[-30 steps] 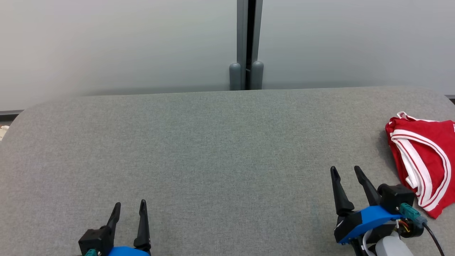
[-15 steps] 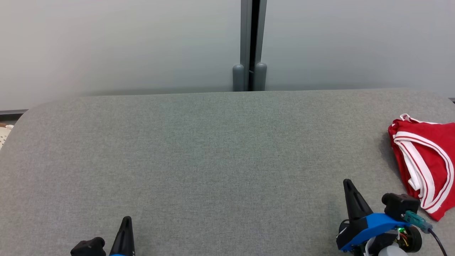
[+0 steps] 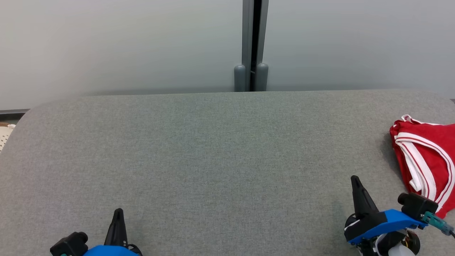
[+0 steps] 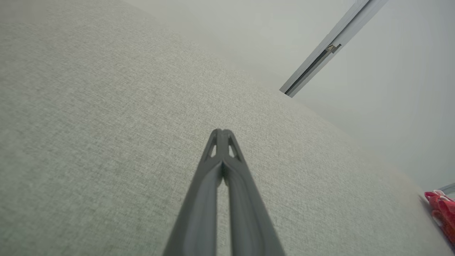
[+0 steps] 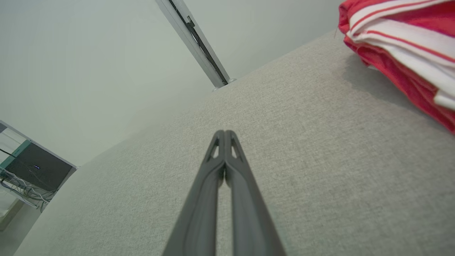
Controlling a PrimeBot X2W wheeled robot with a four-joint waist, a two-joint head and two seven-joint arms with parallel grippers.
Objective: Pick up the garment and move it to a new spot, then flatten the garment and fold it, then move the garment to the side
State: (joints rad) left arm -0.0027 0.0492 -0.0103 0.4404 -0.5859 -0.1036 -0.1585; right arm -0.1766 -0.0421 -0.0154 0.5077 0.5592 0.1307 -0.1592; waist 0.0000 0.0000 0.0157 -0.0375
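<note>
The garment (image 3: 428,165) is red with white stripes and lies folded at the far right of the grey table (image 3: 220,153). Its edge also shows in the right wrist view as garment (image 5: 405,46) and as a small red patch of garment (image 4: 440,209) in the left wrist view. My right gripper (image 3: 354,179) is shut and empty, just left of the garment and apart from it; its tips (image 5: 225,133) meet over bare fabric. My left gripper (image 3: 118,212) is shut and empty near the table's front left, its tips (image 4: 221,131) pressed together.
A grey wall with a vertical post (image 3: 251,44) stands behind the table's far edge. The table's rounded left corner (image 3: 25,117) drops off at the left. A dark cabinet with cables (image 5: 28,170) shows beyond the table in the right wrist view.
Both grippers have closed from open to shut. The head camera has shifted slightly, and both grippers sit lower and more to the side in the head view.
</note>
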